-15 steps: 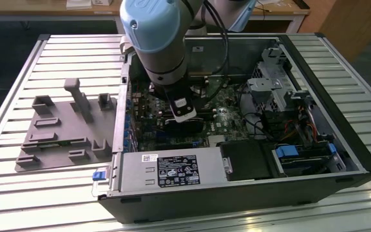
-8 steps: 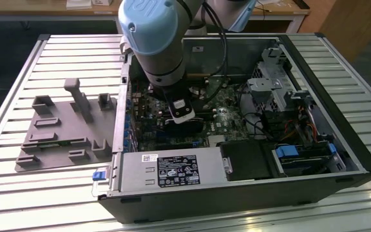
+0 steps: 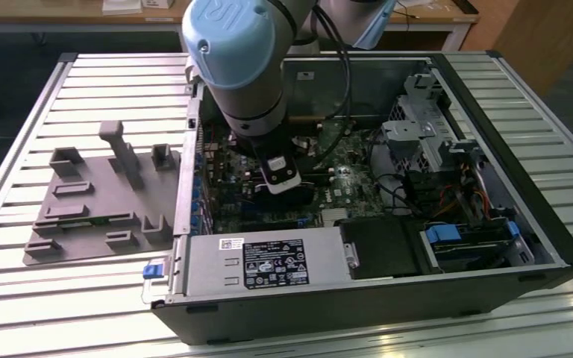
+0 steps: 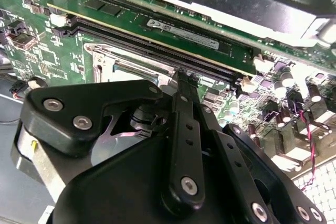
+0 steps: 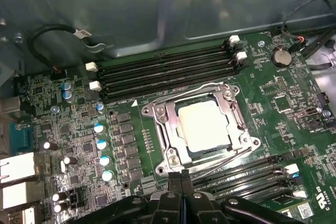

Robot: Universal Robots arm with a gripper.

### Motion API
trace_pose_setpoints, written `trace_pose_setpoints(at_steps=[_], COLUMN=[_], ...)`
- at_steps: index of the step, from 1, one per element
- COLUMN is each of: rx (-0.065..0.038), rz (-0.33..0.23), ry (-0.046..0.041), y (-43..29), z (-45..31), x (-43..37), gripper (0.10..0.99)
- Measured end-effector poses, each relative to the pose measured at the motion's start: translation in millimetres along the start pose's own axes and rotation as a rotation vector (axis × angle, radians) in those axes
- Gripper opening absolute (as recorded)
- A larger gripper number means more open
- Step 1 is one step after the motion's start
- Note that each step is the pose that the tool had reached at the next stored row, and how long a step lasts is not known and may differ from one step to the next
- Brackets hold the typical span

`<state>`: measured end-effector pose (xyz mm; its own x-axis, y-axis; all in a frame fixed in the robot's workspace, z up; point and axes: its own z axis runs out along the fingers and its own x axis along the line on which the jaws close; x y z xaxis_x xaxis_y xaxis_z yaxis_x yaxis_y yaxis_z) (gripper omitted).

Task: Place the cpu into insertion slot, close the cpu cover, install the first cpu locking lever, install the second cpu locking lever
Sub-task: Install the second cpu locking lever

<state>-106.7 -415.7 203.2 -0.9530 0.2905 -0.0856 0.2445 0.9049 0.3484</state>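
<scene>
Exterior view: my arm [image 3: 236, 67] reaches down into the open computer case [image 3: 486, 224] on the slatted bench [image 3: 27, 298]; my tool [image 3: 284, 195] sits low over the motherboard, its tips hard to make out. A grey fixture tray [image 3: 92, 216] lies at the exterior view's left.

Second wrist view: my tool's fingers [image 4: 185, 129] are pressed together, holding nothing; they hide most of the insertion slot [image 4: 123, 64].

First wrist view: the cpu [image 5: 205, 125] lies seated in the slot, the cpu cover [image 5: 168, 116] down around it. My tool is cut off at the frame edge.

Dim inside the case [image 3: 486, 149]; glare whitens the cpu [image 5: 203, 125]; close foreground perhaps slightly soft
</scene>
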Motion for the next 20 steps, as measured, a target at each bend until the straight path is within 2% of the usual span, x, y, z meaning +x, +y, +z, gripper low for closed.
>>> trace_pose_setpoints(at_steps=[20], rx=[-0.018], rz=[0.003], ry=[0.0050], y=[-2.5], z=[7.4], x=[4.5], gripper=[0.102])
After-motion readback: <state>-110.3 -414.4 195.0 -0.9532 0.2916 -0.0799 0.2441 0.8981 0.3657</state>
